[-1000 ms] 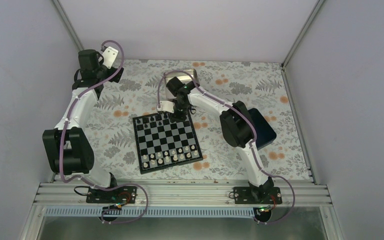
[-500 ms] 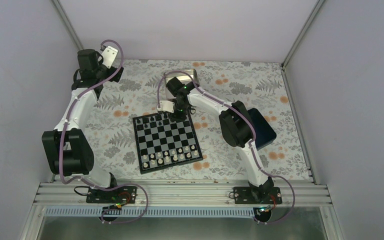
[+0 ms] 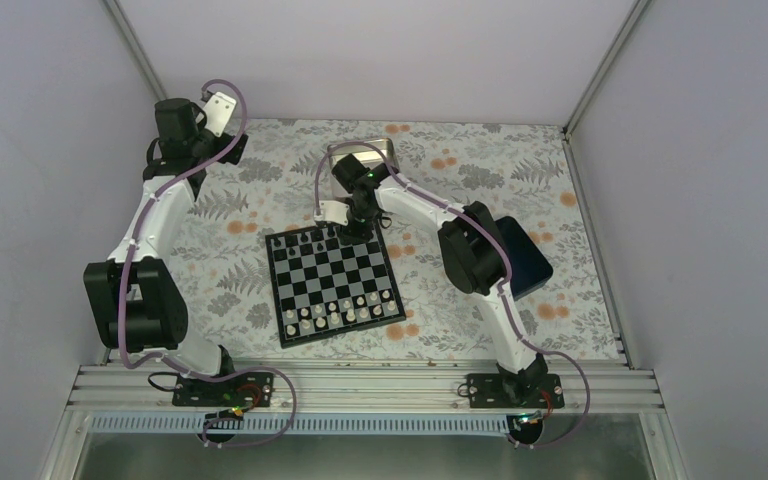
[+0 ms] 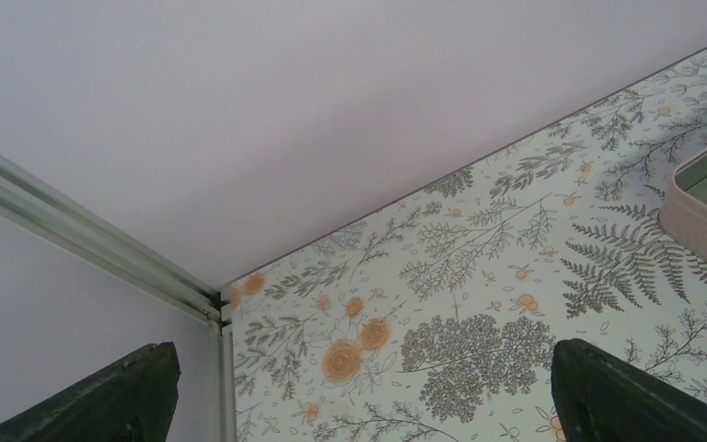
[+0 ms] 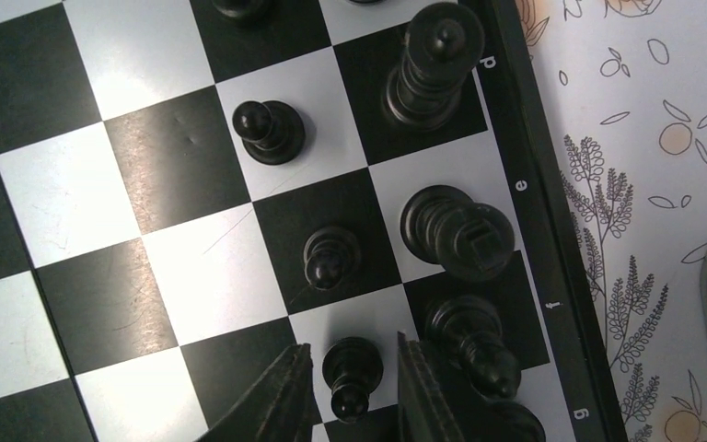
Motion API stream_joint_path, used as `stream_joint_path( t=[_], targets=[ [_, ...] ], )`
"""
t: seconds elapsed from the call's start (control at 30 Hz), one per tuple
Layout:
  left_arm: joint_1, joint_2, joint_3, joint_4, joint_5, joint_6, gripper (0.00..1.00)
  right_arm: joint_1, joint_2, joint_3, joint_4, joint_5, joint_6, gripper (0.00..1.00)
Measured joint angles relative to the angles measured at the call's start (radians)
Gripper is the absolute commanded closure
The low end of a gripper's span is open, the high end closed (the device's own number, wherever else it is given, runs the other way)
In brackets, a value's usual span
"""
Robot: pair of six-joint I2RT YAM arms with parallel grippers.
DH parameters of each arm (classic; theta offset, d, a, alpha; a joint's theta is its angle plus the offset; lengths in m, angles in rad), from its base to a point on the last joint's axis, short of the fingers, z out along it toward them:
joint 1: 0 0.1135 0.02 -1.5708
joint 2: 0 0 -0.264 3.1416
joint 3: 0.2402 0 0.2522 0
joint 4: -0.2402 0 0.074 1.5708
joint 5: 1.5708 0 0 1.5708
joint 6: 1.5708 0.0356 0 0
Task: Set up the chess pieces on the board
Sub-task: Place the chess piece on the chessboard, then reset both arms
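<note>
My right claw (image 5: 353, 344) just let go of the pawn (image 5: 352, 373): narrow gap now, pawn upright on its board (image 5: 64, 193) square. Left claw (image 4: 365, 354) wide, idle.

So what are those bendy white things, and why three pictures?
They are two robot arms bolted to a table. One picture looks down from above; the other two come from cameras on each arm's wrist. On the table lie a chessboard with white pieces along the near side and black pieces along the far side, a metal tin and a blue box. The right gripper hangs over the chessboard, its fingers either side of a black pawn with little gaps, not squeezing it. The left gripper is wide open, holding nothing.
</note>
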Motion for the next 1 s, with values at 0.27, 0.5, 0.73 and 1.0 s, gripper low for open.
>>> stream_joint_path(
  t=[0.27,0.5,0.73,1.0],
  targets=[
    [0.0,-0.009,0.0,-0.003,0.006,0.0,0.0,0.0,-0.006,0.0,-0.006,-0.01,0.008,0.71],
    [0.0,-0.047,0.0,-0.012,0.006,-0.008,0.0,-0.001,-0.11,0.04,-0.113,-0.048,0.016,0.04],
    [0.0,-0.051,0.024,-0.051,0.006,-0.027,0.0,-0.028,-0.422,0.05,-0.095,0.023,0.063,0.0],
    [0.0,-0.051,0.05,-0.053,0.006,-0.049,0.0,-0.054,-0.587,-0.162,0.127,0.218,0.122,0.0]
  ],
)
